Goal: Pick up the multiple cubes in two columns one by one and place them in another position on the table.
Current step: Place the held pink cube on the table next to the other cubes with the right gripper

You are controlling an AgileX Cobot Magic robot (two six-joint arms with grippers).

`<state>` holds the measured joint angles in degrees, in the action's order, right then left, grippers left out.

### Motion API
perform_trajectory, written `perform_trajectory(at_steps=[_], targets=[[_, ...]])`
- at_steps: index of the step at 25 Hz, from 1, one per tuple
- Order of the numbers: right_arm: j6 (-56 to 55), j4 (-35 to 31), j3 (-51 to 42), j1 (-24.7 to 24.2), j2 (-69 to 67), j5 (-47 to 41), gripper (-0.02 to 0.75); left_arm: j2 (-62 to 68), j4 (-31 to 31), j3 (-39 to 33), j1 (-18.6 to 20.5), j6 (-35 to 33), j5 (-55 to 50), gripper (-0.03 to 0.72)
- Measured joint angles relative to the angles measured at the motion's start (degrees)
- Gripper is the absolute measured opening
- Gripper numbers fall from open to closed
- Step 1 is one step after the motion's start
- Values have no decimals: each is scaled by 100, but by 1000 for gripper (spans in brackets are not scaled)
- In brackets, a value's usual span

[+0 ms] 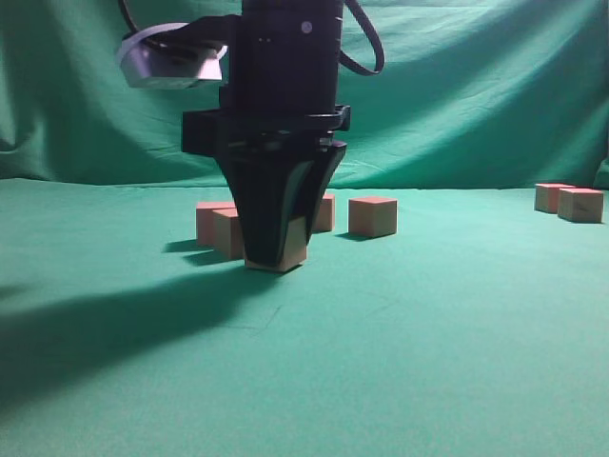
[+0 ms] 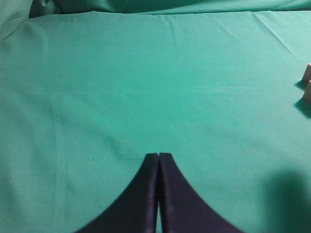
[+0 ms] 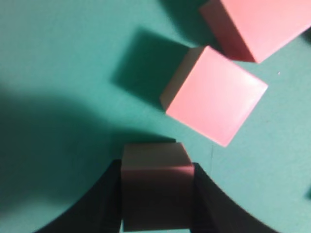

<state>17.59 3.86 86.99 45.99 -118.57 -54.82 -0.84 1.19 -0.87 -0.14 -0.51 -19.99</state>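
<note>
My right gripper (image 3: 155, 194) was clamped on one cube (image 3: 154, 187), which sat on or just above the table (image 1: 428, 333), beside two neighbouring cubes (image 3: 214, 94). I judged this the pick-up step; the next move called for a straight lift clear of those neighbours, then transfer. The cube had no long axis; its top faced up, sides square to my jaws.

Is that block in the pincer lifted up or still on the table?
On the table: the block sits flat on the cloth, right pincer closed around it.
</note>
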Motion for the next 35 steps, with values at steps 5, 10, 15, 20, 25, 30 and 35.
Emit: perform_trajectory(at_steps=[5, 10, 15, 20, 25, 30, 35], targets=[[-192, 106, 22, -12, -51, 67, 275, 0, 0, 0, 0, 0, 0, 0], [-345, 116, 22, -123, -50, 17, 275, 0, 0, 0, 0, 0, 0, 0], [-537, 116, 177, -121, -50, -260, 275, 0, 0, 0, 0, 0, 0, 0], [-722, 116, 527, -121, -50, -504, 275, 0, 0, 0, 0, 0, 0, 0], [-779, -82, 709, -179, -50, -572, 275, 0, 0, 0, 0, 0, 0, 0], [-734, -277, 709, -323, -114, -595, 275, 0, 0, 0, 0, 0, 0, 0], [-446, -314, 709, -336, -123, -595, 275, 0, 0, 0, 0, 0, 0, 0]])
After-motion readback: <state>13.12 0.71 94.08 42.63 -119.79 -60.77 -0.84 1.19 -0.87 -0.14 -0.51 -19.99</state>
